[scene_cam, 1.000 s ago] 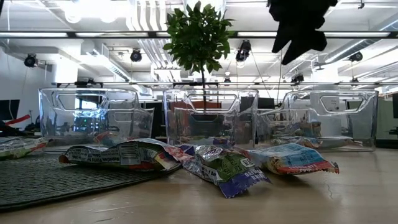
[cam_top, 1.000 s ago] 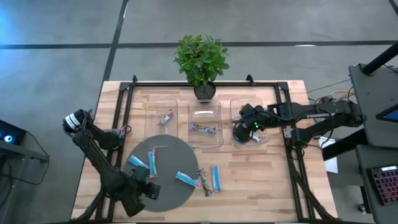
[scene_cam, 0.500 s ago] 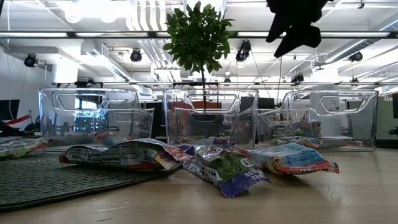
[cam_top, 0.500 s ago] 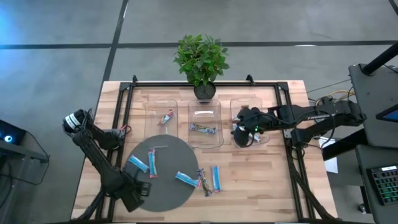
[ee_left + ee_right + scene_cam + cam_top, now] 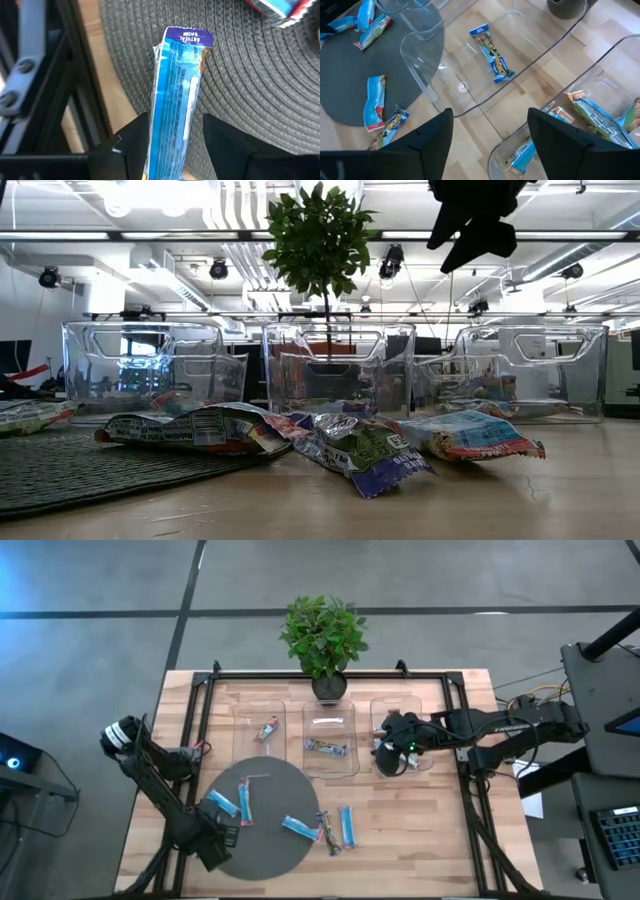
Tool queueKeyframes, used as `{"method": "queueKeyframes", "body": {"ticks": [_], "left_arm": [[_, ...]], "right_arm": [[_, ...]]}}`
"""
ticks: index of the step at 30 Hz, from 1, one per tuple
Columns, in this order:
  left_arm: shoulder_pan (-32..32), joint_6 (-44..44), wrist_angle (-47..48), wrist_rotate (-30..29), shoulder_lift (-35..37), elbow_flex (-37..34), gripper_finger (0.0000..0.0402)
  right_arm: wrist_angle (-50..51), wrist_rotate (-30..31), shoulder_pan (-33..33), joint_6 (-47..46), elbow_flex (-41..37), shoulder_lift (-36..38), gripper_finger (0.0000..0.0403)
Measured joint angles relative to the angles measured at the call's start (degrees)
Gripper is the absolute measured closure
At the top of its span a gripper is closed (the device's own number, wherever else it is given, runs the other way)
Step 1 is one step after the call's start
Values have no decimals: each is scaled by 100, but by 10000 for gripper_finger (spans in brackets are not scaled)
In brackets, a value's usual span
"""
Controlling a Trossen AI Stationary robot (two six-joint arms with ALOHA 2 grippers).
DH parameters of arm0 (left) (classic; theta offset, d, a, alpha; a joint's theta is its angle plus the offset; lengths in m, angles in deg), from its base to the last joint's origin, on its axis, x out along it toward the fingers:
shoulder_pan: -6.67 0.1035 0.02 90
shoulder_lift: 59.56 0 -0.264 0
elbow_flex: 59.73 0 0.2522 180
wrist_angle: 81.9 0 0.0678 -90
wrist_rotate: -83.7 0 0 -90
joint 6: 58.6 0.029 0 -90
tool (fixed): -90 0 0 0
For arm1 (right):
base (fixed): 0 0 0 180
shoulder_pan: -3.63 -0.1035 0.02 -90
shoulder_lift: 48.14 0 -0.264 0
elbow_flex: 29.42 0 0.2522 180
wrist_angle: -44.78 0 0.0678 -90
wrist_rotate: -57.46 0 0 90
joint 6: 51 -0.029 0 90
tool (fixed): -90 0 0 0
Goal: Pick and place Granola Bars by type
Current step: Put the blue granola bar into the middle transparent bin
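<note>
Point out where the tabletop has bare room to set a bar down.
Bare wood lies right of the blue bar beside the round grey woven mat, below the right clear plastic tray. The mat's lower right edge is crowded with wrapped bars.

You can't read most wrappers from the high view; the bars on the mat [image 5: 262,802] are too small to tell type. The bar [image 5: 176,100] in the left wrist view runs off the pic's edge btw the left gripper [image 5: 177,145] fingers, so its near end is cut off, and another bar [image 5: 280,11] is clipped at the corner. In the low view the right gripper [image 5: 475,225] is cut by the top edge; you see only a dark shape, fingers unclear. Bars inside the trays [image 5: 335,375] there are blurred behind plastic. In the right wrist view the right tray [image 5: 600,75] runs out of frame, w/ its bars [image 5: 592,117] partly cut off.
</note>
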Motion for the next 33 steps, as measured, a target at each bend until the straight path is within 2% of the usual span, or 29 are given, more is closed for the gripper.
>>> {"method": "queueKeyframes", "body": {"ticks": [9,16,24,29,33], "left_arm": [[4,18,-837,188,28,-713,235],[4,344,-926,192,44,-797,237],[3,432,-908,229,97,-684,291],[0,442,-653,-120,299,-233,316],[4,377,-90,-894,525,356,318]], "right_arm": [[-1,7,0,-126,-20,0,156],[-2,7,0,-235,-84,0,156],[-24,7,2,-235,-193,0,156],[-275,26,2,-213,-205,0,156],[-479,186,2,-206,-205,0,156]]}}
